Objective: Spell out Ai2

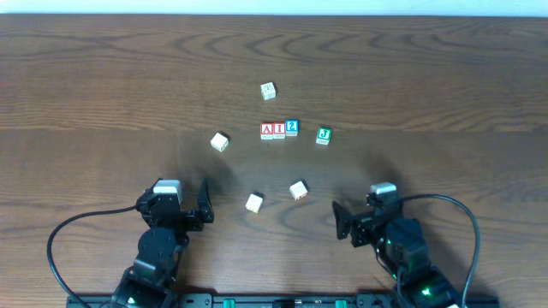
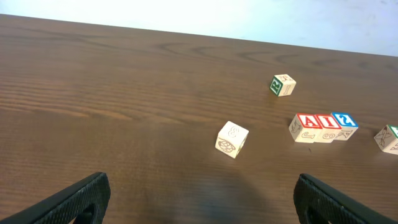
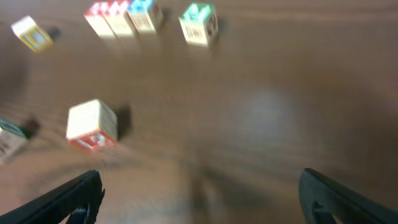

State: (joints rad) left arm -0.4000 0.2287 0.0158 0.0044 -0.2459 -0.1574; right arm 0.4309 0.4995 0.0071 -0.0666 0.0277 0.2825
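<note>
Three letter blocks stand in a touching row at the table's middle: a red A block (image 1: 267, 130), a red I block (image 1: 279, 130) and a blue 2 block (image 1: 292, 127). The row also shows in the left wrist view (image 2: 322, 127) and, blurred, in the right wrist view (image 3: 122, 15). My left gripper (image 1: 205, 203) is open and empty near the front left, far from the row. My right gripper (image 1: 340, 219) is open and empty near the front right.
Loose blocks lie around: a green J block (image 1: 323, 134) right of the row, a block (image 1: 268, 90) behind it, one (image 1: 220, 141) to the left, and two (image 1: 253, 202) (image 1: 298, 190) in front between the arms.
</note>
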